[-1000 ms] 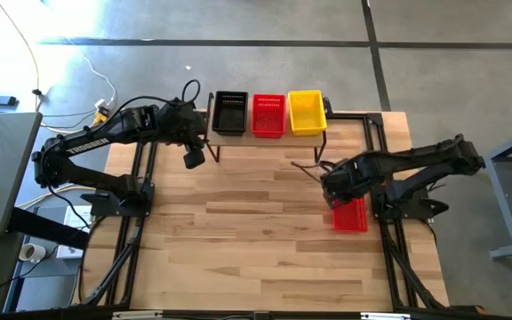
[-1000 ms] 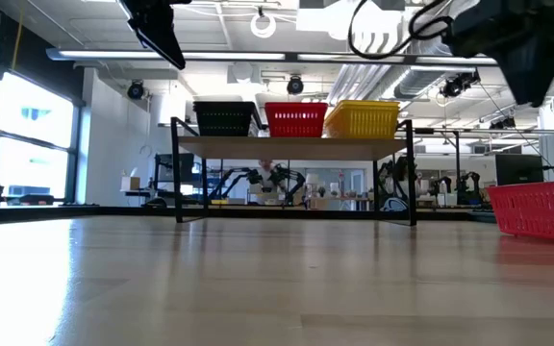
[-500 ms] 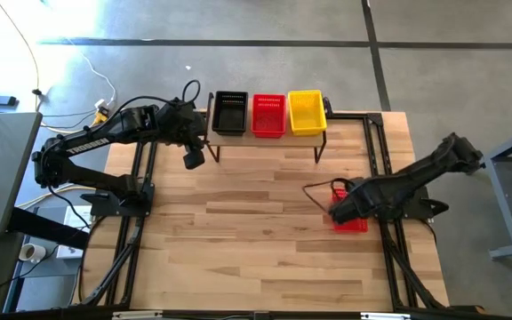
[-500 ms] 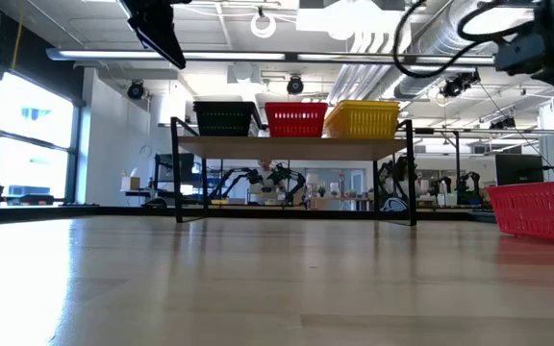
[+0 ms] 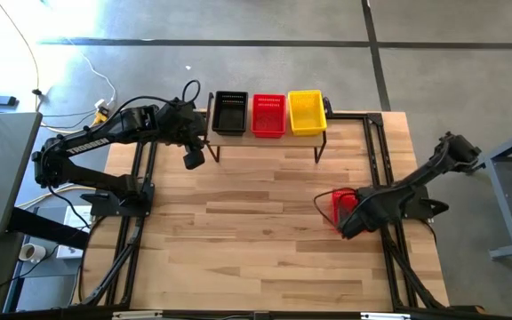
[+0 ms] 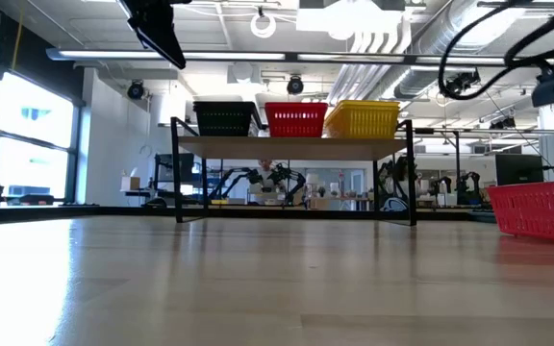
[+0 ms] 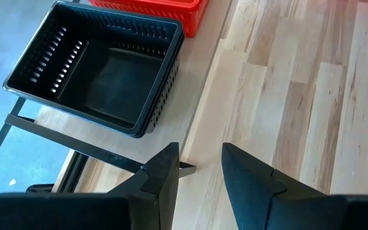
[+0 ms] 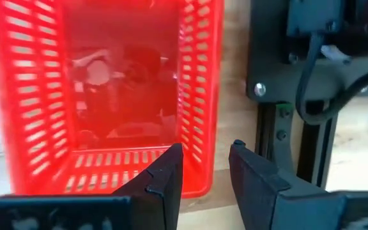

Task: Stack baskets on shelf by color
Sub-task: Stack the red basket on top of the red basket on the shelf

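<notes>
your right pincer (image 8: 200,169) hangs open over the near rim of the lone red basket (image 5: 344,207) on the table (image 5: 256,231); your left pincer (image 7: 197,169), open too, waits beside the shelf (image 6: 291,147) holding black, red and yellow baskets.

Bright, even light (ceiling lamps glare overhead), sharp except for the blurred right wrist view.

The right arm has drawn back and lowered toward its own base. A second ago its gripper (image 5: 352,222) sat over the far end of the loose red basket (image 5: 345,206) on the tabletop; now it lies at the basket's near end, covering much of it from above. In the low view the gripper has slid off toward the right edge, with only a piece left showing.
</notes>
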{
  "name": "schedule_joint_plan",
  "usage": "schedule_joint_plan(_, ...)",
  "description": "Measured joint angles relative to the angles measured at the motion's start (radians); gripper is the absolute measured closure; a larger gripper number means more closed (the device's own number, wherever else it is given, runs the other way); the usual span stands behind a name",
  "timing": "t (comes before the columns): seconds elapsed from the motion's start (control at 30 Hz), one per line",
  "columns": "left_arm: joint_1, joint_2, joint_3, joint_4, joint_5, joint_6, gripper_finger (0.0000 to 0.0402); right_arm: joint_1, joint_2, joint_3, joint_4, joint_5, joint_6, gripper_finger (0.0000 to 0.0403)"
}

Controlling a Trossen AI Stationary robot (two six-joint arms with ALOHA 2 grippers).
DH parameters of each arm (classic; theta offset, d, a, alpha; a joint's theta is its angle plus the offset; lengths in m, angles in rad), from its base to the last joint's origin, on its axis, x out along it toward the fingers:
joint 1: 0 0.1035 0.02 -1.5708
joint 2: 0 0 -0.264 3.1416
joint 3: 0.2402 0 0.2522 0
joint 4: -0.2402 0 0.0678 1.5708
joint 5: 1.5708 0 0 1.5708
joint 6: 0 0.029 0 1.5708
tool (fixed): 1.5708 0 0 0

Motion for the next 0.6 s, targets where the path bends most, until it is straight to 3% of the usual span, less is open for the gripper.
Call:
schedule_joint_plan(0.27,0.000,0.000,0.000,0.000,0.000,-0.020,0.0291,0.048,0.000,-0.078,0.100,-0.026,0.102,0.0305)
schedule_joint_plan(0.6,0.000,0.000,0.000,0.000,0.000,-0.027,0.0291,0.049,0.000,-0.161,0.244,-0.046,0.103,0.0338)
